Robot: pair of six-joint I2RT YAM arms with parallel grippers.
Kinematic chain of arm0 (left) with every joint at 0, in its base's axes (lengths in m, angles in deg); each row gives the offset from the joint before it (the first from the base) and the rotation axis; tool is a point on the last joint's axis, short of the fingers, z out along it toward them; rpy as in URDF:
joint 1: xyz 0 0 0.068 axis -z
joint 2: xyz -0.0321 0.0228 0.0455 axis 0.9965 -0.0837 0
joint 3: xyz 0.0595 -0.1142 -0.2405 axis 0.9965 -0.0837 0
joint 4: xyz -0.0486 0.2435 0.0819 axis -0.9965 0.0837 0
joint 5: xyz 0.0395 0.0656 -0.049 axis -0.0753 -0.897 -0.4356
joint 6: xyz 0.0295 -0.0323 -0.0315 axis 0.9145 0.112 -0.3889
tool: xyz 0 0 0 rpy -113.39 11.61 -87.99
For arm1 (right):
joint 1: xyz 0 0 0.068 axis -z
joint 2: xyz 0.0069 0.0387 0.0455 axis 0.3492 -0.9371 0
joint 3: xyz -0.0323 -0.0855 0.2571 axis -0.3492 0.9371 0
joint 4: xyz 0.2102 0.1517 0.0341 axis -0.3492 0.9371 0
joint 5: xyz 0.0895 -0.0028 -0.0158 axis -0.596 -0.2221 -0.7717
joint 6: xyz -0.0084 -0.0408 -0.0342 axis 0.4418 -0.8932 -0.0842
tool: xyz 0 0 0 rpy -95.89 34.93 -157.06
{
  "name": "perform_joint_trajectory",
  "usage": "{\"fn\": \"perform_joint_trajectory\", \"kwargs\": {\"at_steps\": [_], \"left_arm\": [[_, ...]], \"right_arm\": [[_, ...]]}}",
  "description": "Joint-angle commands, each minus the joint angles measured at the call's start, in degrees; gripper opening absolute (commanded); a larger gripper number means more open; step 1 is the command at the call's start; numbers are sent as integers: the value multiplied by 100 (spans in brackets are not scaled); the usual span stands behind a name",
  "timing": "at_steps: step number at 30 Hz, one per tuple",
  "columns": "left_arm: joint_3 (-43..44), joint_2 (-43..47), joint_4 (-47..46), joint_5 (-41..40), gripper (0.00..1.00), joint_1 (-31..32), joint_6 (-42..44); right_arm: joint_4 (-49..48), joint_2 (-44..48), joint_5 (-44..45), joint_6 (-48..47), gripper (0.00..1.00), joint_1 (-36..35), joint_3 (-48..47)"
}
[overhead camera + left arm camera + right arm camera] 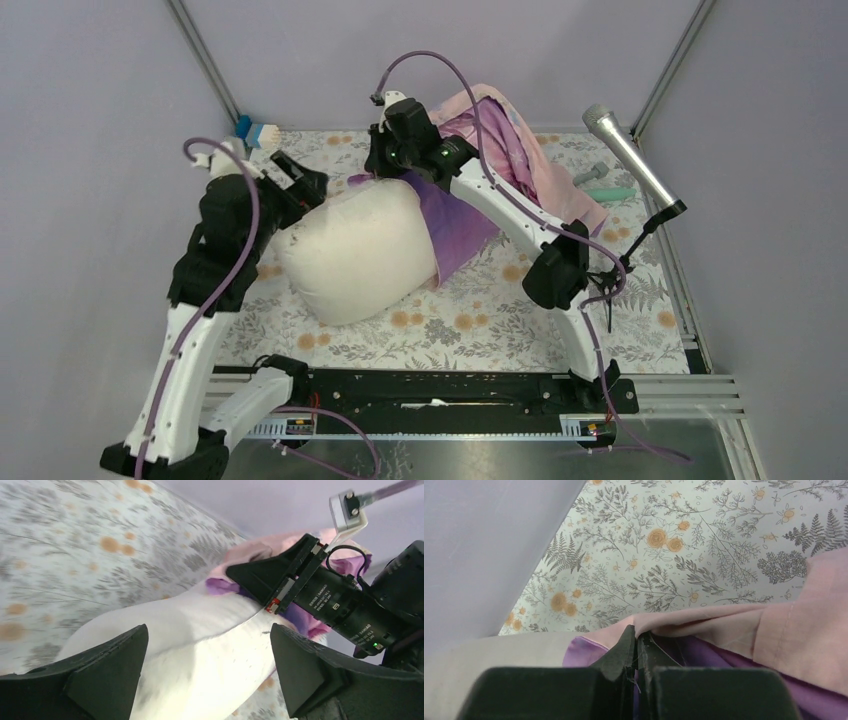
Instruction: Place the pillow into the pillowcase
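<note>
On the left, the left pincer (304, 184) hangs at the far-left end of the pillow (358, 250), jaws apart and holding nothing. From its own wrist view the fingers straddle that end, though I cannot tell whether they touch it. The pillow lies plump on the table (480, 322), left of centre. Its right end is tucked just inside the mouth of the pillowcase (540, 165), whose purple lining (457, 228) is folded back there. The rest of the pink sack trails off to the far right. The right pincer (636, 647) is clamped tight on the hem of the mouth, at the pillow's far edge (its wrist view shows pink cloth pinched between the closed fingers).

So the stuffing looks barely begun, with most of the pillow bare. I would say the next move calls for that hem to be kept lifted and open. The left pincer would then take the pillow's free end and press it rightward into the sack, or the hem would be drawn leftward over it.
</note>
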Motion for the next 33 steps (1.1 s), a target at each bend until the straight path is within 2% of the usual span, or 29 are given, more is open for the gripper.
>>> {"fn": "perform_joint_trajectory", "kwargs": {"at_steps": [1, 5, 8, 12, 15, 21, 23, 26, 28, 30, 33], "left_arm": [[216, 416, 843, -1458, 99, -24, 600], [128, 654, 1403, -1356, 99, -17, 548], [-264, 978, 1593, -1328, 99, -20, 434], [-789, 1131, 1715, -722, 99, -21, 153], [-1284, 1239, 1438, -176, 99, -22, 11], [-2308, 724, 254, -150, 99, -88, -155], [-2502, 337, -295, -223, 95, -219, -322], [-2733, -225, -931, -166, 83, -589, -565], [-2893, -609, -1259, 7, 68, -885, -718], [-3154, -896, -1604, 199, 37, -1117, -912], [-3484, -1128, -1914, 304, 6, -1185, -1163]], "right_arm": [[-511, -201, -316, 51, 0, 49, -257], [-672, -463, -340, 75, 0, 70, -462], [-673, -744, -346, 76, 0, 94, -796], [-626, -983, -416, 78, 0, 118, -1231], [-570, -1005, -495, 88, 0, 114, -1388], [-512, -711, -840, 250, 14, 58, -1341], [-416, -665, -956, 285, 17, -14, -1368], [-143, -634, -1012, 209, 19, -148, -1404], [27, -575, -931, 124, 23, -280, -1303], [137, -467, -833, 48, 30, -357, -1143], [334, -214, -521, -94, 51, -455, -979]]}}
